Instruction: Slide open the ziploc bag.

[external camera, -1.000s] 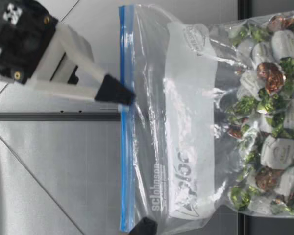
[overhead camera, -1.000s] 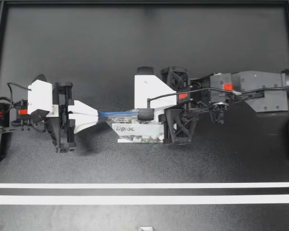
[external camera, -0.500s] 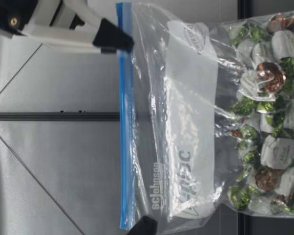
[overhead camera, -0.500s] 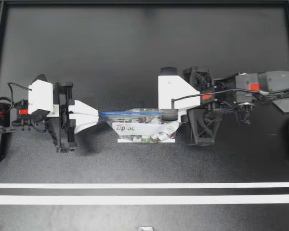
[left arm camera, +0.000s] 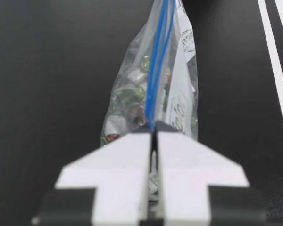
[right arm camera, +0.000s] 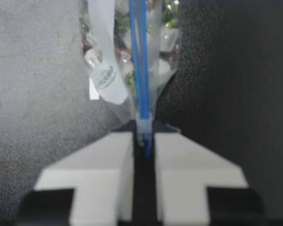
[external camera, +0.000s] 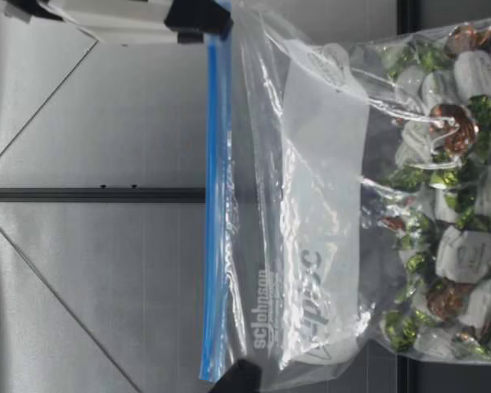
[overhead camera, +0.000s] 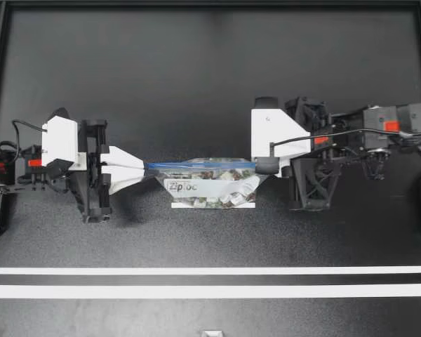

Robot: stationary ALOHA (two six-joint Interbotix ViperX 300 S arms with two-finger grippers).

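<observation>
A clear ziploc bag [overhead camera: 212, 189] with wrapped candies stands upright at the table's middle, its blue zip strip [overhead camera: 196, 165] stretched between my two grippers. My left gripper [overhead camera: 144, 167] is shut on the bag's left top corner; in the left wrist view the bag [left arm camera: 177, 89] runs ahead of the gripper [left arm camera: 153, 128]. My right gripper [overhead camera: 258, 166] is shut on the slider [right arm camera: 144, 125] at the strip's right end. In the low view the bag [external camera: 327, 213] hangs from the zip strip [external camera: 215, 205], with the candies [external camera: 442, 205] at its bottom and my right gripper [external camera: 203, 16] on the top edge.
Black table all around the bag. Two white tape lines [overhead camera: 210, 281] cross the table nearer the front edge. A raised black frame [overhead camera: 210, 4] borders the table at the back and sides.
My right gripper has slid right along the zip strip, from about the bag's middle to its right end. The left gripper has stayed in place on its corner.
</observation>
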